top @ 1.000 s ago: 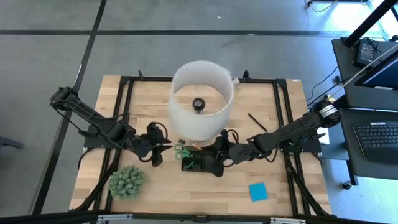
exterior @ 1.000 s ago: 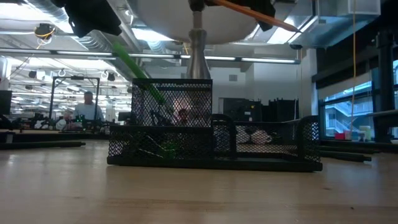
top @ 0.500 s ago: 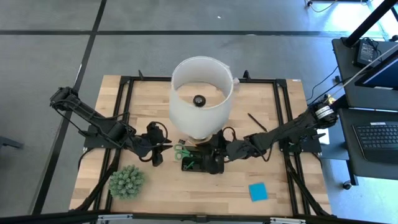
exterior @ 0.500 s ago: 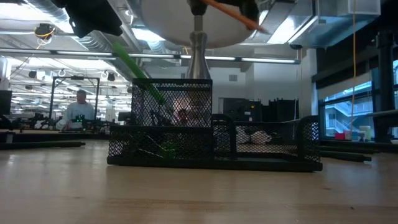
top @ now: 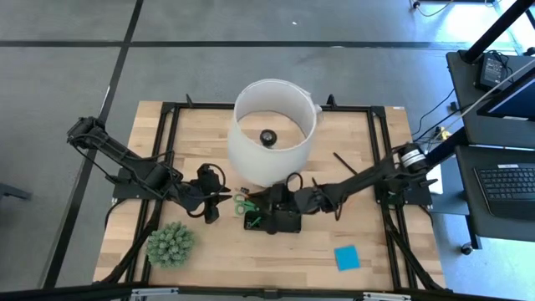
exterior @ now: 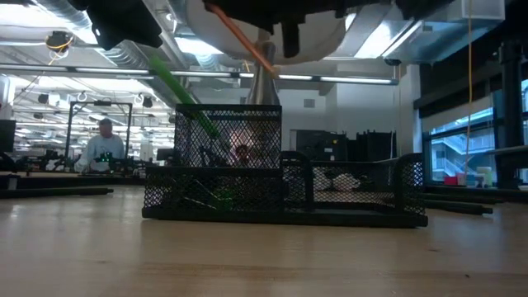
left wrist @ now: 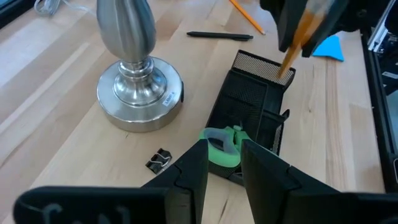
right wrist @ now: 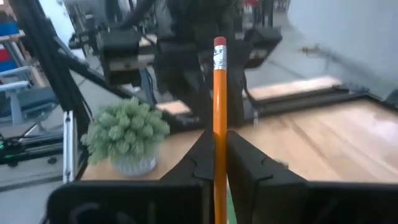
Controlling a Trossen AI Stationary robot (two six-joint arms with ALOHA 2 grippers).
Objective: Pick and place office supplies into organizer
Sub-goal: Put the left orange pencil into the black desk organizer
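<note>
Your right gripper (right wrist: 214, 155) is clamped on the orange pencil (right wrist: 219, 106), eraser end up, and hangs over the organizer (top: 274, 219), which sits toward the front edge of the table (top: 368, 242), just ahead of the lamp base (left wrist: 140, 93). In the low view the pencil (exterior: 243, 43) slants above the mesh tray (exterior: 285, 191), not yet inside it. Your left gripper (left wrist: 224, 163) waits just left of the organizer with its fingers (left wrist: 198, 171) partly apart, the gap lined up with the green scissors handle (left wrist: 222, 144); you cannot tell from these views whether they touch it. The scissors (top: 244, 203) stand tilted in the organizer's left compartment, handles up. A small dark clip (left wrist: 159, 160) lies on the table between the lamp base and your left gripper. A dark pen (left wrist: 220, 35) and a second orange pencil (left wrist: 247, 17) lie beyond the lamp base toward the right edge. The blue pad (top: 347, 257) sits near the front right corner, the plant ball (top: 170, 244) near the front left. A person (exterior: 104, 147) shows in the room behind.
</note>
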